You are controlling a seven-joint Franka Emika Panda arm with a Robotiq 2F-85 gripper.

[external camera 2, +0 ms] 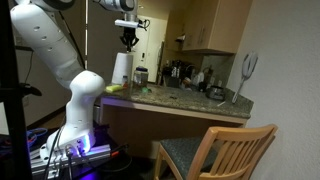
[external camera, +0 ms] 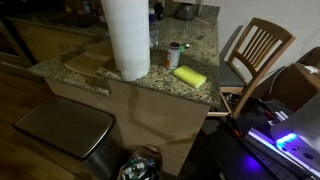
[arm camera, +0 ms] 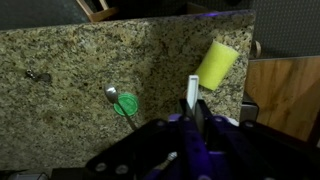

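Note:
In the wrist view my gripper (arm camera: 197,110) is shut on a thin white stick-like object (arm camera: 192,90) that pokes out beyond the fingertips. It hangs high over a speckled granite countertop (arm camera: 70,60). Below it lie a yellow sponge (arm camera: 217,63) and a green lid (arm camera: 125,103) with a spoon (arm camera: 111,94) beside it. An exterior view shows the gripper (external camera 2: 128,40) well above the counter, over a white paper towel roll (external camera 2: 121,68). The sponge (external camera: 189,76) and a jar (external camera: 175,52) sit near the counter's edge, beside the roll (external camera: 127,38).
A wooden chair (external camera: 258,50) stands off the counter's end, also seen as the chair (external camera 2: 215,150). A metal-lidded bin (external camera: 65,128) sits on the floor in front. Kitchen appliances (external camera 2: 180,72) crowd the back of the counter. A small dark item (arm camera: 35,75) lies on the granite.

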